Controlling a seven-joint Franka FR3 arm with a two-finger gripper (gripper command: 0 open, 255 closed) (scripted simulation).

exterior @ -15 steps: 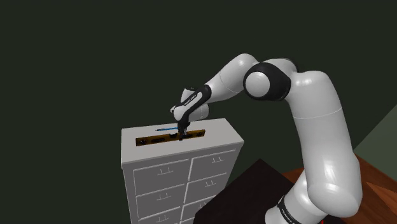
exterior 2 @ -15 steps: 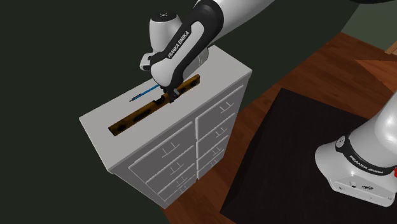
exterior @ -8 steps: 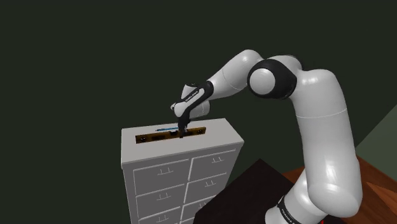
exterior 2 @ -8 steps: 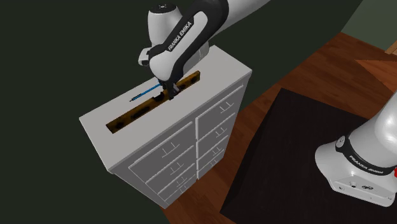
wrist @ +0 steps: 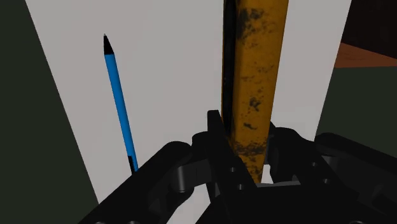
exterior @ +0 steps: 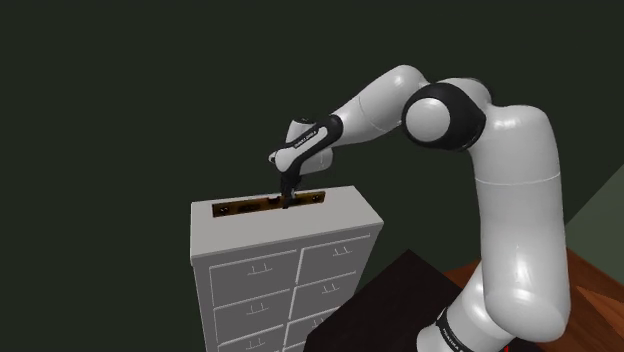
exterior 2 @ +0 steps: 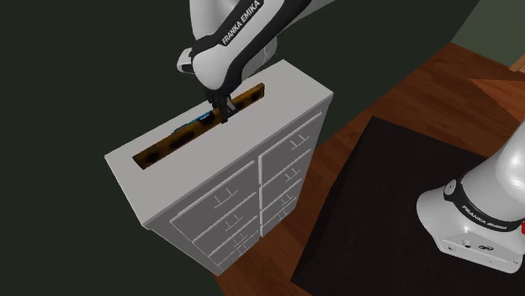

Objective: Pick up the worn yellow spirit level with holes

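The worn yellow spirit level (exterior: 245,207) is a long bar with dark scuffs and holes. It hangs lengthwise just above the top of a white chest of drawers (exterior: 340,210). My black gripper (exterior: 287,203) is shut on it near its middle, reaching down from above. In the second exterior view the level (exterior 2: 168,145) runs diagonally over the chest top (exterior 2: 294,92), with the gripper (exterior 2: 225,113) clasping it. The wrist view shows the level (wrist: 254,76) clamped between the fingers of the gripper (wrist: 245,135).
A blue pen (wrist: 121,102) lies on the chest top (wrist: 178,63) beside the level. The chest has two columns of drawers (exterior 2: 227,210). A black mat (exterior 2: 379,202) lies on the wooden floor by the arm's base (exterior 2: 475,219). Dark walls stand behind.
The gripper has risen with the level clasped in it, lifting the bar off the chest top. The arm's elbow has moved upward, and the pen is now mostly hidden behind the level.
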